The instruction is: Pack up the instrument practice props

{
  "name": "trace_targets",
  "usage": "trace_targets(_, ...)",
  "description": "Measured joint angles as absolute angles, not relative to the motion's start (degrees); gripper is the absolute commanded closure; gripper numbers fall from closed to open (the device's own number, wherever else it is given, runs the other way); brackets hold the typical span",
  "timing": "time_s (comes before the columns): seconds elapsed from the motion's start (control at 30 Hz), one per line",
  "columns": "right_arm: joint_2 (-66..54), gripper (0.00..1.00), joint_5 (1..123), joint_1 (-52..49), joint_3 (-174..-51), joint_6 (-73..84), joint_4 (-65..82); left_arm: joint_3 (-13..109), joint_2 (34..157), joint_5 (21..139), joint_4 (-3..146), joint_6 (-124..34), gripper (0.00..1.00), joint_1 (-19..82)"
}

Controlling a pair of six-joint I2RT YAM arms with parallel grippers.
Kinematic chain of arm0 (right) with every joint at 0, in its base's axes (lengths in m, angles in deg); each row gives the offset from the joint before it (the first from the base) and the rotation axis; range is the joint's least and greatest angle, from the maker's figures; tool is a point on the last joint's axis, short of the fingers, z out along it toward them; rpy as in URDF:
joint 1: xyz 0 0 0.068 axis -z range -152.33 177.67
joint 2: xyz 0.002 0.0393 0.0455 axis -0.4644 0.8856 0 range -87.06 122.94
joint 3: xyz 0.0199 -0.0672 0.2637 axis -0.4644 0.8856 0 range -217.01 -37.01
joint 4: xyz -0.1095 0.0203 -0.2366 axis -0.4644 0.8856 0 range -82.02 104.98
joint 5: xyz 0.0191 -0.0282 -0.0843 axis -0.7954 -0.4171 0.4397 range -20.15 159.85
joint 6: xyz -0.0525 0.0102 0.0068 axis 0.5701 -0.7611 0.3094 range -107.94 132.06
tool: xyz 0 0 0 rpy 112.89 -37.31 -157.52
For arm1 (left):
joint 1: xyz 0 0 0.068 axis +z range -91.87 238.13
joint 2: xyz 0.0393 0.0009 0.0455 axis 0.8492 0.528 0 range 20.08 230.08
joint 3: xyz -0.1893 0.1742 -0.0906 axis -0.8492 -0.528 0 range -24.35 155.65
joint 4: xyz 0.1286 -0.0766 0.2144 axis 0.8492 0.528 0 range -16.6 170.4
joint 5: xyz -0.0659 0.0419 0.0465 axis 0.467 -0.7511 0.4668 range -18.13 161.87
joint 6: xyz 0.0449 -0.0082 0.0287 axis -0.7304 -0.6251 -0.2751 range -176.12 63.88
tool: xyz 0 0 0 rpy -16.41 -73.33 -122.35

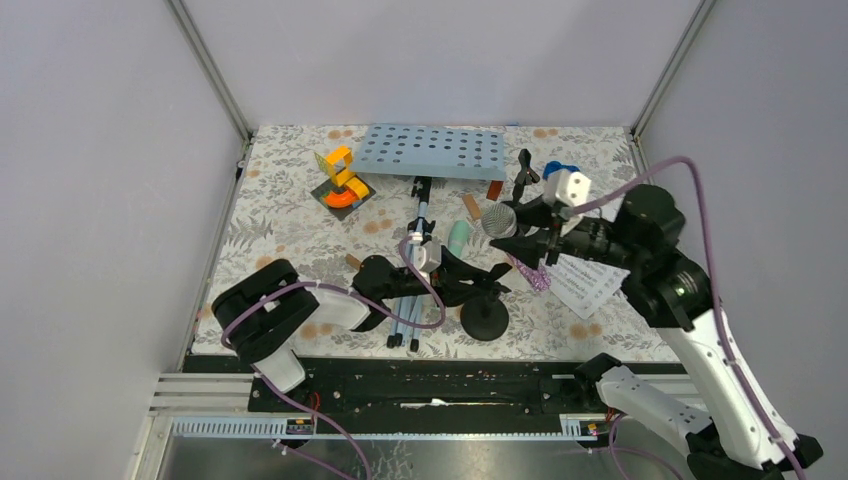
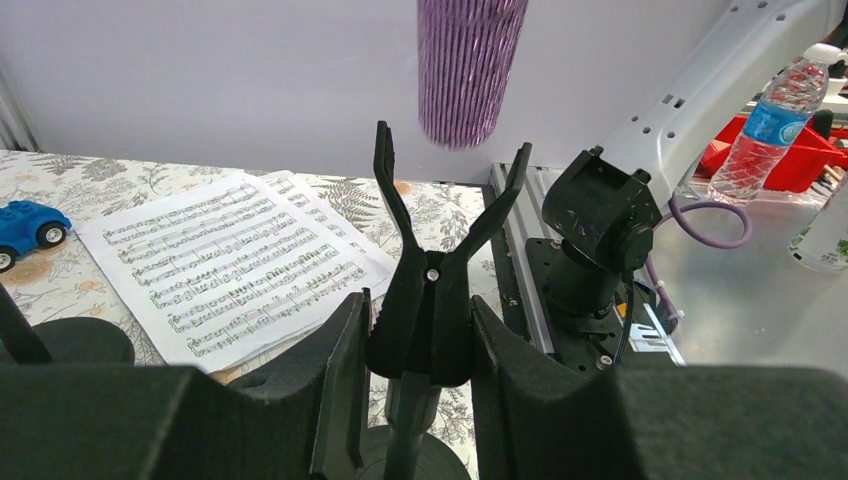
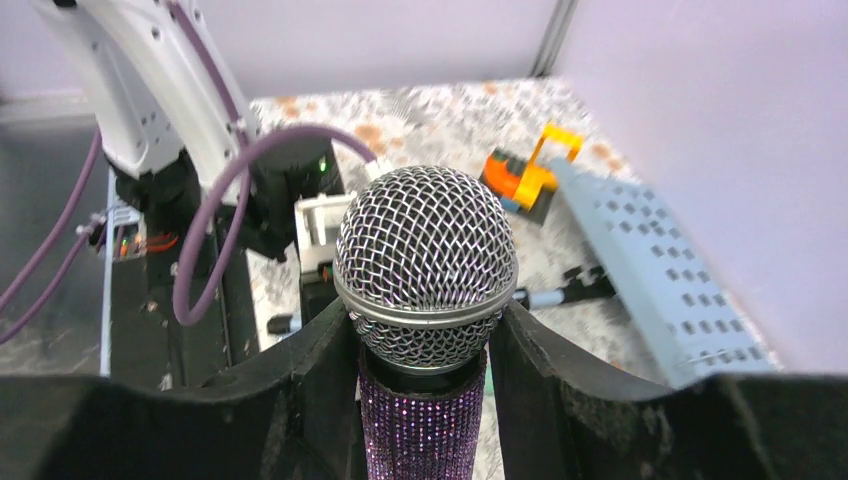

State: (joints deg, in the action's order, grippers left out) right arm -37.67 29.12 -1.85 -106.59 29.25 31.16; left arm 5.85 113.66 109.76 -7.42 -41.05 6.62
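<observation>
- The right end effector (image 3: 425, 345) is clenched on the purple glitter microphone (image 3: 424, 270), its black fingers pressing the sparkly handle just under the round silver wire-mesh head.
- The microphone is lifted off the tabletop (image 1: 290, 230). In the left wrist view its handle end hangs above the forked clip of a mic holder (image 2: 430, 310), apart from it.
- The left end effector (image 2: 420, 335) is clamped on that black holder at the clip's hinge. The flat round base sits on the fern-printed cloth near the front edge.
- A second mic holder (image 1: 525, 175), also black and fork-topped, stands upright farther back.
- The mint-green microphone (image 1: 458, 238), smooth and cylindrical, lies between the two arms.
- The pale blue music rack (image 1: 432, 152) is a flat panel punched with round holes. It lies toward the back, with its thin tripod legs (image 1: 412, 315) running forward under the left arm.
- White sheet-music pages (image 2: 230, 265), at least two overlapping, lie flat under the right arm.
- Count: two microphones, two holders, one rack.
- Around them are a small blue toy car (image 2: 25, 228), an orange-and-yellow block toy (image 1: 342, 180) and two small brown wooden blocks (image 1: 470, 205) beside the rack.
- A water bottle (image 2: 770, 130) stands off the tabletop.
</observation>
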Motion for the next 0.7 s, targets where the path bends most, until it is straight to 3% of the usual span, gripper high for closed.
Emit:
trace_targets(0.03,-38.6,0.91,30.0,-1.9,-107.2,28.3,30.3,5.8,114.0,109.5,-7.8,-40.8,1.0,6.6)
trace_targets(0.1,-40.1,0.91,31.7,-1.9,-107.7,26.7,28.6,6.1,114.7,109.3,-8.8,-40.0,0.75,6.7)
trace_targets(0.2,-41.8,0.9,33.7,-1.9,-107.7,25.2,27.6,7.4,116.5,109.4,-10.3,-38.3,0.5,6.7)
trace_targets(0.47,-41.8,0.89,40.6,-1.9,-107.6,22.3,26.8,5.9,116.6,107.8,-11.5,-37.9,0.06,6.7)
trace_targets(0.5,-41.5,0.89,41.8,-1.9,-107.7,21.6,26.7,5.2,116.1,107.4,-11.4,-38.3,0.02,6.7)
trace_targets(0.7,-38.9,0.88,50.5,-1.9,-110.5,14.2,26.5,2.0,107.8,103.6,-6.3,-40.5,0.01,6.8)
